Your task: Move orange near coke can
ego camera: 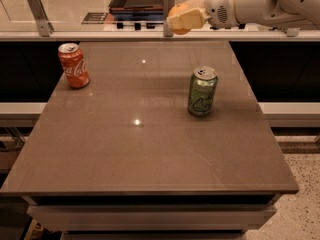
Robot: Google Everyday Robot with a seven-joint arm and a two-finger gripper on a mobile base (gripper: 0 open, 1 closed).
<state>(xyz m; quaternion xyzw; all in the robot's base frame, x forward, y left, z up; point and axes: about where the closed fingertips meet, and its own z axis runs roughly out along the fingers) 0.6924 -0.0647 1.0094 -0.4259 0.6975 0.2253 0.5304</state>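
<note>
Brown, smooth tabletop [150, 154] fills most of the view, with a pale counter [75, 14] running along the back and dark recesses on either side. A white robot arm [260, 4] reaches in from the upper right, above the tabletop's far edge. At its end is the gripper [182, 19], with pale yellowish jaws pointing left.

The jaws look clamped on the orange [176, 29]. Only deeper orange curved edges show above and below their left end, and the rest of the fruit is hidden between them. It hangs in the air, clear of the tabletop, and no orange lies anywhere on the surface.

The coke can [73, 65] stands upright well below and far to the left of the jaws, near the tabletop's left edge. It is red with white script and a silver top. A green can [202, 91] stands upright below the jaws and slightly to their right, well apart from the coke can.

The orange is probably light and firm, with a little give under pressure. Its matte skin should offer fair grip, but a round shape can roll or squirt out if pinched off-centre. The safest hold is across its widest part, with moderate force so the skin is not bruised. Once set down it may roll on this slick surface, so a low, gentle release beside the coke can seems wise, leaving room not to knock the can over.
</note>
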